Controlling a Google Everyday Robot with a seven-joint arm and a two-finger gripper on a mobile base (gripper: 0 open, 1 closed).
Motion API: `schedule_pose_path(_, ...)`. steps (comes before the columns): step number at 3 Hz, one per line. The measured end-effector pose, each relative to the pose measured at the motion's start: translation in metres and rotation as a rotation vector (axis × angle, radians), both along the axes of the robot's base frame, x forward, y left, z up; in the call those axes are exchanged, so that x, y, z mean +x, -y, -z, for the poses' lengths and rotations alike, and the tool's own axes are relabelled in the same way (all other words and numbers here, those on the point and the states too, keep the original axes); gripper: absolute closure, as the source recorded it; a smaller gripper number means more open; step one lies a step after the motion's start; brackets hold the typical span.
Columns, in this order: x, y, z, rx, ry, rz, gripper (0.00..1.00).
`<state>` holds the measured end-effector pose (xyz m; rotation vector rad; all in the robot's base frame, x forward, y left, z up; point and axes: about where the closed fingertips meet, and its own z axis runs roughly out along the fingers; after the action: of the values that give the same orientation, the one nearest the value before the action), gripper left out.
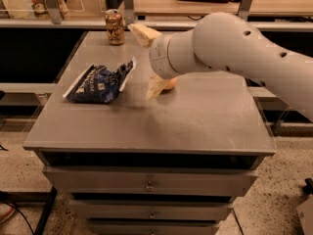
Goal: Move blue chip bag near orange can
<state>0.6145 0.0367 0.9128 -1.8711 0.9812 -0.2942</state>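
Note:
The blue chip bag [100,81] lies flat and crumpled on the left part of the grey cabinet top [195,121]. The orange can [115,27] stands upright at the back edge, well behind the bag. My gripper [142,62] hovers over the middle of the top, just right of the bag. It is open and empty, with one cream finger [144,33] near the can's right side and the other [155,87] lower down. It touches neither bag nor can.
A round orange fruit [170,84] sits mid-table, mostly hidden behind the lower finger. My big white arm [244,53] crosses the right half of the top. Drawers are below the front edge. Shelves and rails stand behind the cabinet.

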Motion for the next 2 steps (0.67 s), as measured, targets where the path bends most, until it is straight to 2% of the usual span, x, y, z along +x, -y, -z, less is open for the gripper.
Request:
schedule_pose_path(1,0.0017,-0.0078,0.0031,-0.003,-0.010,-0.026,0.17)
schedule_pose_path(2,0.0035,-0.0120,0.0086,-0.005,-0.029,-0.034,0.41)
